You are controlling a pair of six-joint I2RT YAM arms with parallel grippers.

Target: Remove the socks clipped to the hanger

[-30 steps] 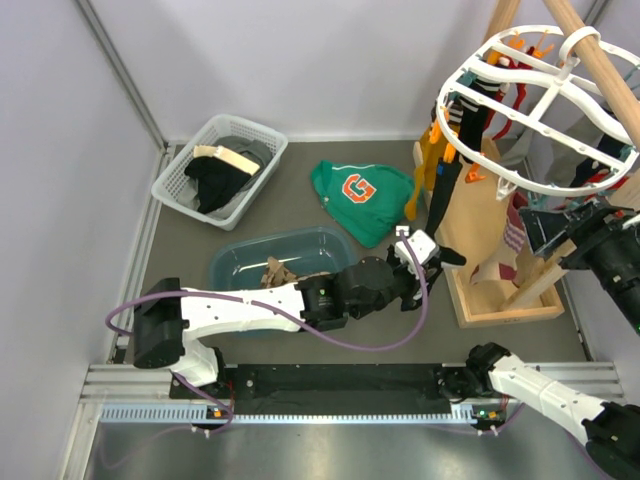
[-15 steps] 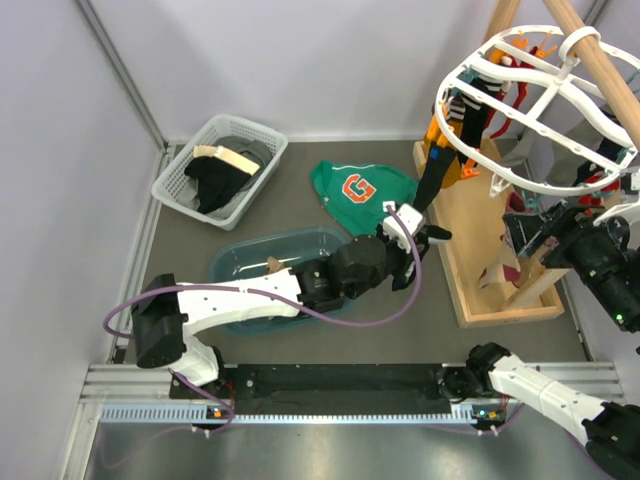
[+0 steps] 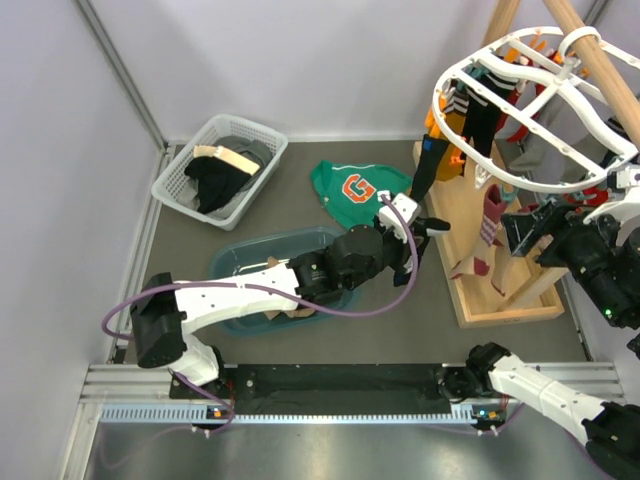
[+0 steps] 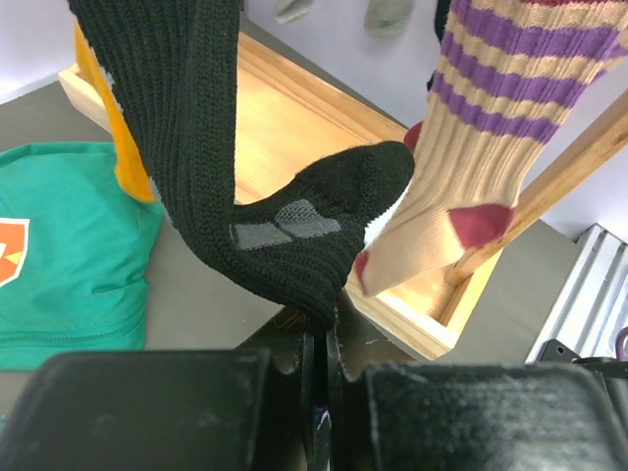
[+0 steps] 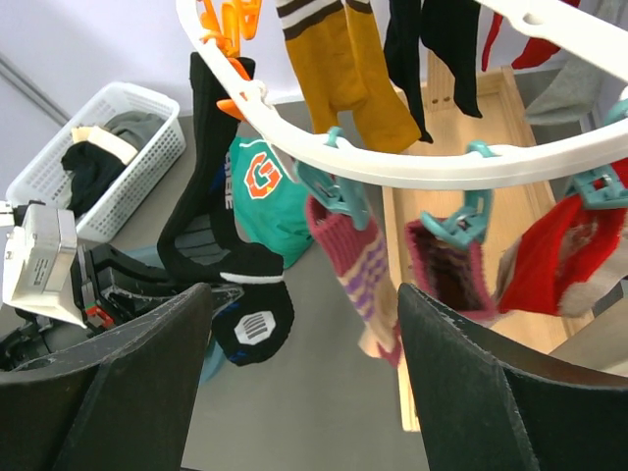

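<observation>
Black ribbed sock [image 4: 196, 128], clipped | left fingers [image 4: 290, 345] pinch it | right fingers [image 5: 108, 392] wide

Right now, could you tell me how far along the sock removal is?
Done: a tan sock lies in the blue plastic tub. In hand: the left gripper pinches the long black sock, its cuff clipped to the white plastic hanger. Left: the mustard sock, purple-striped sock and others hang clipped.
</observation>
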